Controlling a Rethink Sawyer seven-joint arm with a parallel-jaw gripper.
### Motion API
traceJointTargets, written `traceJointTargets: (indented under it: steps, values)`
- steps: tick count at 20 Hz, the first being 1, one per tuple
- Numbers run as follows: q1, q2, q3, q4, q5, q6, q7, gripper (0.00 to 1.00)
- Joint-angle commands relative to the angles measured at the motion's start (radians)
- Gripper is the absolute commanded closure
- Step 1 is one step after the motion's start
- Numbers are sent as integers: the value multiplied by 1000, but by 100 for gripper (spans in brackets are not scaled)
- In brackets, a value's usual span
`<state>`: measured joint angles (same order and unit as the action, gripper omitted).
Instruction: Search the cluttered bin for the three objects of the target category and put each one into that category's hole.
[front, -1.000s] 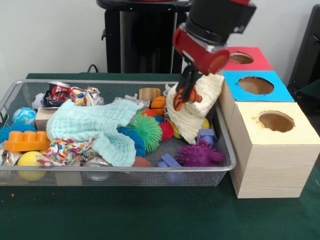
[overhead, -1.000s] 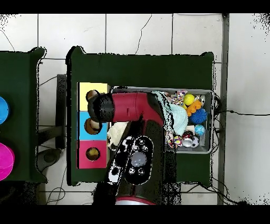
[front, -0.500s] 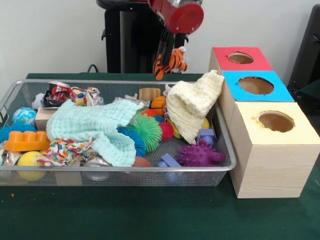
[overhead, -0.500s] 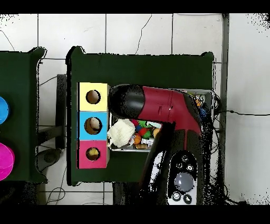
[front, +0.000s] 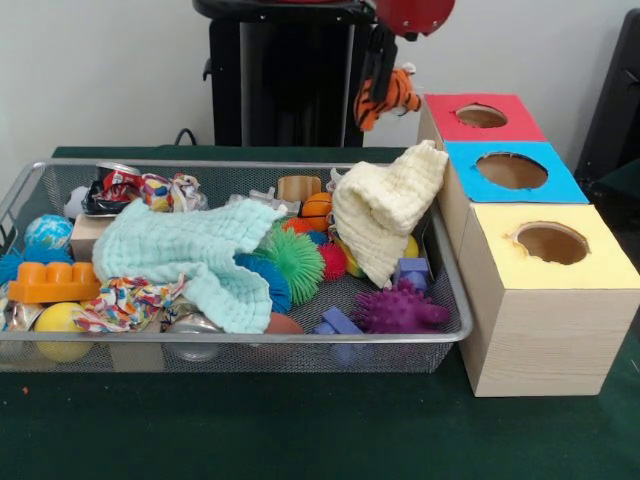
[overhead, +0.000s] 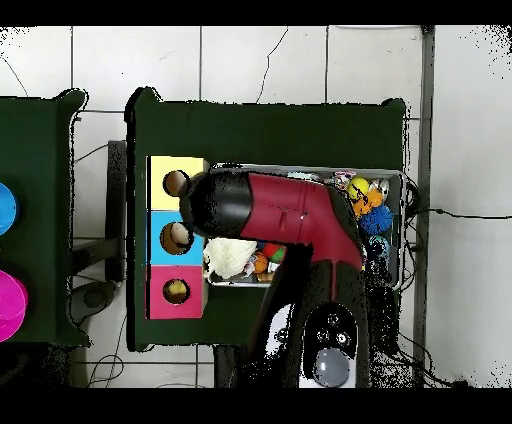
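Observation:
The wire mesh bin (front: 250, 338) lies on the green table, full of toys and cloths. My gripper (front: 381, 92) hangs high above the bin's far right corner, just left of the red-topped box (front: 445, 108). It is shut on a small orange and black striped tiger plush (front: 392, 96), which dangles in the air. The blue-topped box (front: 556, 187) and the yellow-topped box (front: 600, 268) stand in a row in front of the red one, each with a round hole. In the overhead view my arm (overhead: 280, 210) covers the gripper and much of the bin (overhead: 400, 235).
In the bin lie a mint cloth (front: 190, 255), a cream cloth (front: 385, 215) draped at the right end, a green spiky ball (front: 296, 262), a purple spiky toy (front: 398, 308), an orange block (front: 50, 282) and a yellow ball (front: 58, 322). The black pedestal (front: 285, 75) stands behind.
My gripper has lifted the tiger plush almost straight up. The things in the bin have not moved.

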<state>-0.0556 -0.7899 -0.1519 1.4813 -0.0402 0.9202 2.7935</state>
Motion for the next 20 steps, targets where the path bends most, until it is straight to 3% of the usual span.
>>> traceJointTargets:
  steps: [1,10,20]
  values:
    - [60,-3,53,154,8,23,39,100]
    - [202,25,-53,192,22,-18,243,100]
    - [277,91,-132,201,46,-51,283,100]
